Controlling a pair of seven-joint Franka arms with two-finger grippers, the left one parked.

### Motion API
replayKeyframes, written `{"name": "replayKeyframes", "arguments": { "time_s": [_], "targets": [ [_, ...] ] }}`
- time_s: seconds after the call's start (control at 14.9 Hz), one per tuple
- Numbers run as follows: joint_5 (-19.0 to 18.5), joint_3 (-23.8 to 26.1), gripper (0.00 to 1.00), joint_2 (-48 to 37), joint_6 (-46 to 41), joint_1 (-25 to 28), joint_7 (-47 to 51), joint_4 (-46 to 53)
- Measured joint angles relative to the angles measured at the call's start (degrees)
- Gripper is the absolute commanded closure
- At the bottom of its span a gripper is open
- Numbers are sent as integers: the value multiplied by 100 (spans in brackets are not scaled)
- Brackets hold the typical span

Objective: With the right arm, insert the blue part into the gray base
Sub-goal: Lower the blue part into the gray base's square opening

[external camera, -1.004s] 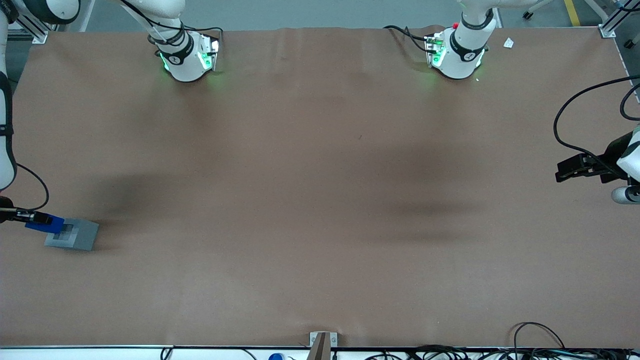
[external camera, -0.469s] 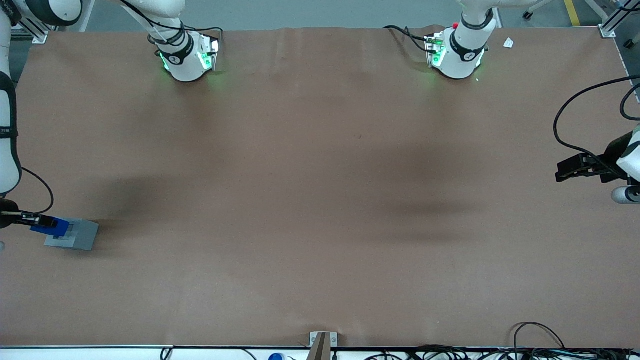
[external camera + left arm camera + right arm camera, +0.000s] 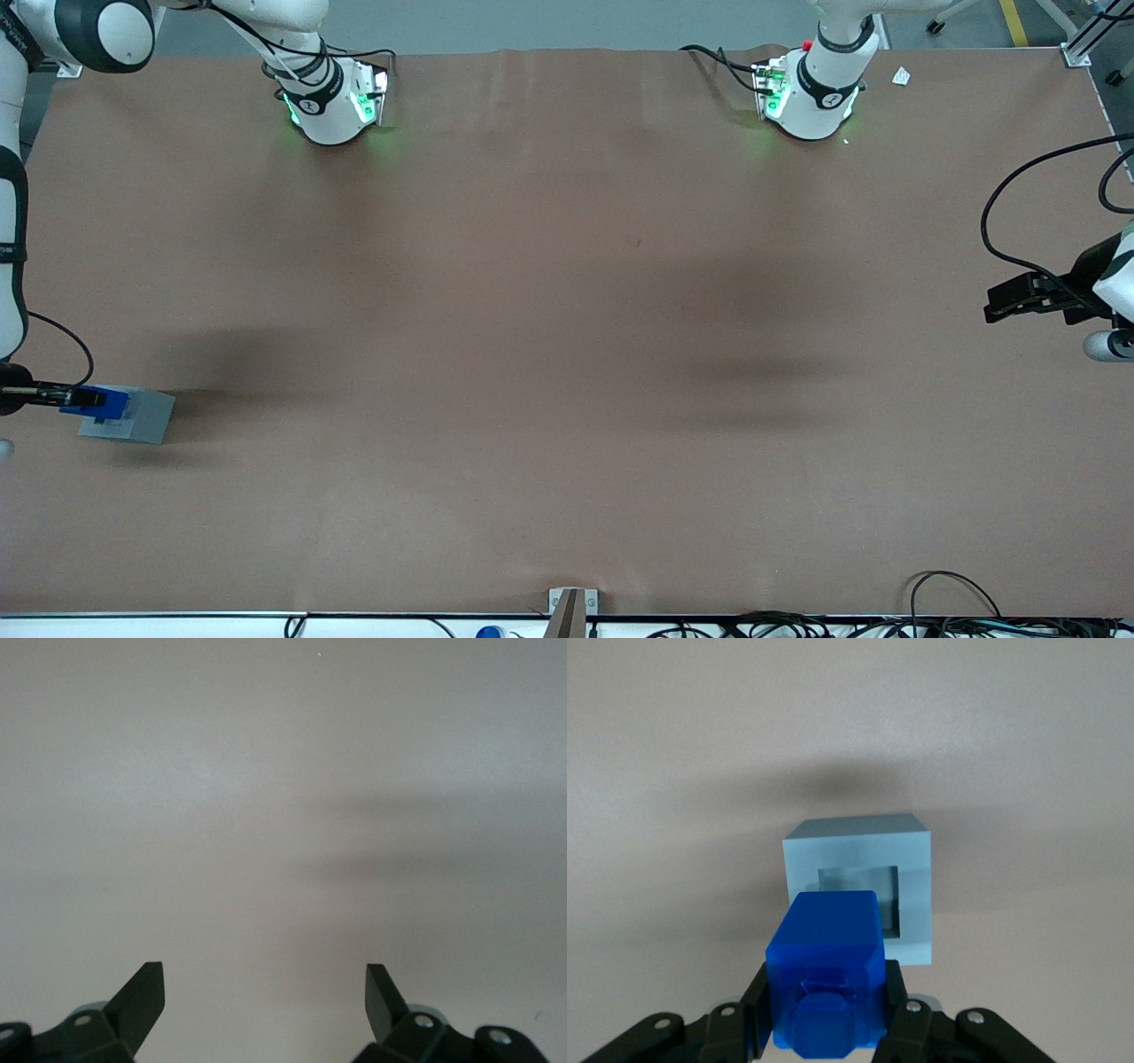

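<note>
The gripper [image 3: 826, 1028] is clamped on the blue part [image 3: 826, 979], carrying it above the gray base [image 3: 908, 859] at the working arm's end of the table [image 3: 567, 354]. The part overlaps one edge of the base, so the square recess [image 3: 864, 890] lies slightly off from it, not directly underneath.
</note>
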Motion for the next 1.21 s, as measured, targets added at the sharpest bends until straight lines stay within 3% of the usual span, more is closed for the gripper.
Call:
{"name": "replayKeyframes", "arguments": {
  "time_s": [1.21],
  "targets": [
    [-16, -36, 100, 518, -399, -15, -359, 790]
  ]
}}
